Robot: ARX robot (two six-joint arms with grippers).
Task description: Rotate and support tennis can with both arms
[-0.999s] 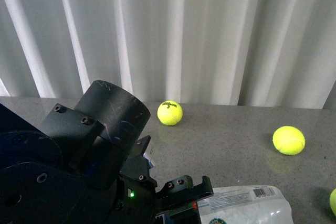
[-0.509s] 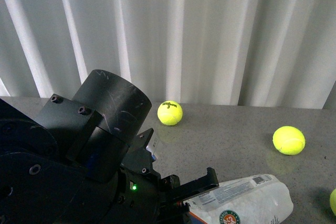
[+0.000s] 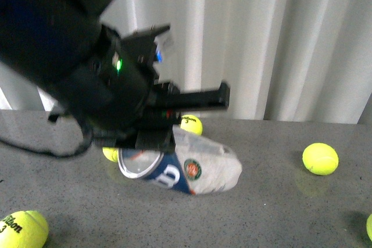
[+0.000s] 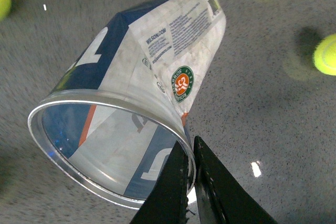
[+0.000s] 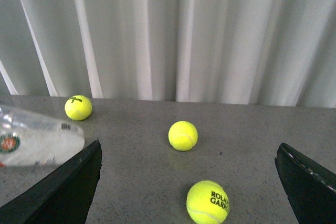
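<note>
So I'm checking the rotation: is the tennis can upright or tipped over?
Tipped. The tennis can lies nearly on its side in the front view, silver-rimmed mouth toward the camera, rim pinched by the left claw.

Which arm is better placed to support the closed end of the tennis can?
Probably right. The right fingers are wide open with the closed end of the tennis can beside them, while the left fingers pinch its rim.

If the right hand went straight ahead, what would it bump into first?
Probably the lettered ball lying just ahead between its open fingers, though height is hard to judge.
</note>
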